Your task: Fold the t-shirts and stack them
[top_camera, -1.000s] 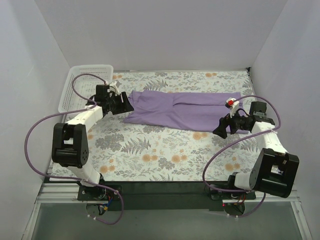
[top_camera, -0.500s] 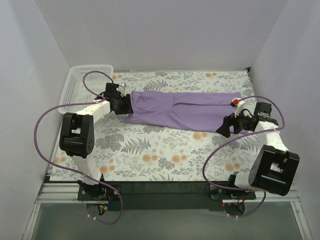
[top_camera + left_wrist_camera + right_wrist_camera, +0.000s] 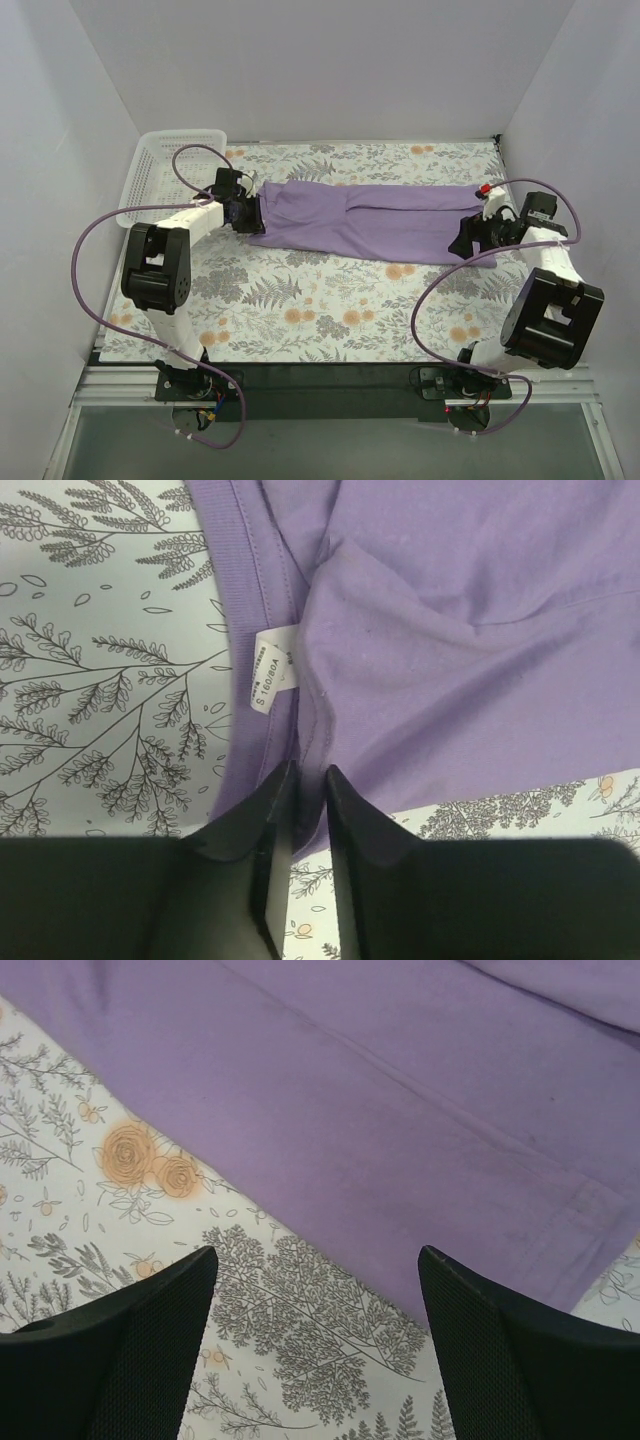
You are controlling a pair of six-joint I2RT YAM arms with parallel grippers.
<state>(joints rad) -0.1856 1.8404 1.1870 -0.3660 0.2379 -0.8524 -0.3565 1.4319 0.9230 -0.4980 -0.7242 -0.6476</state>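
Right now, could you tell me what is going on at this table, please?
The robot is partway through folding a lavender t-shirt, which lies as a long band across the floral table cover. The left tool pinches a fold of cloth at the collar end, beside the white neck label, with its jaws nearly together. The right tool is wide open over the hem corner at the other end, gripping nothing.

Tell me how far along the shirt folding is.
Done: the lavender-purple cotton t-shirt lies folded lengthwise into a long strip. In hand: the left jaws pinch its collar end by the white neck label; the right jaws stand open over the hem corner. Left: crosswise folds and stacking.
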